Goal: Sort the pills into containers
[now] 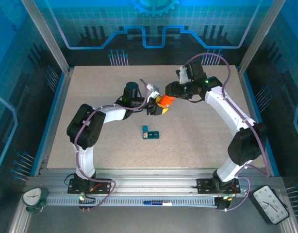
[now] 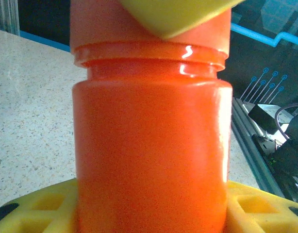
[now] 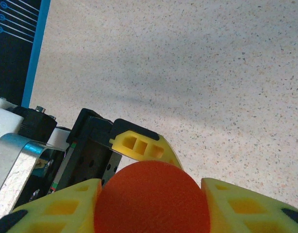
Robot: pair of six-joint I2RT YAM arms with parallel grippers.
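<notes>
A speckled beige table [image 1: 91, 97] sits inside an aluminium frame, ringed by blue-lit walls printed with circuit patterns. A round clock [image 1: 32, 196] stands at the lower left of the top view and a square clock [image 1: 272, 204] at the lower right. The containers [image 1: 151, 133], a dark-teal strip, lie flat just below frame centre, long axis running roughly left to right. Just above them, the left gripper [image 1: 157, 108] is clenched on the orange bottle [image 1: 164, 102]. The right gripper [image 1: 171, 92] grasps the bottle's other end. The bottle slants from lower left to upper right.
</notes>
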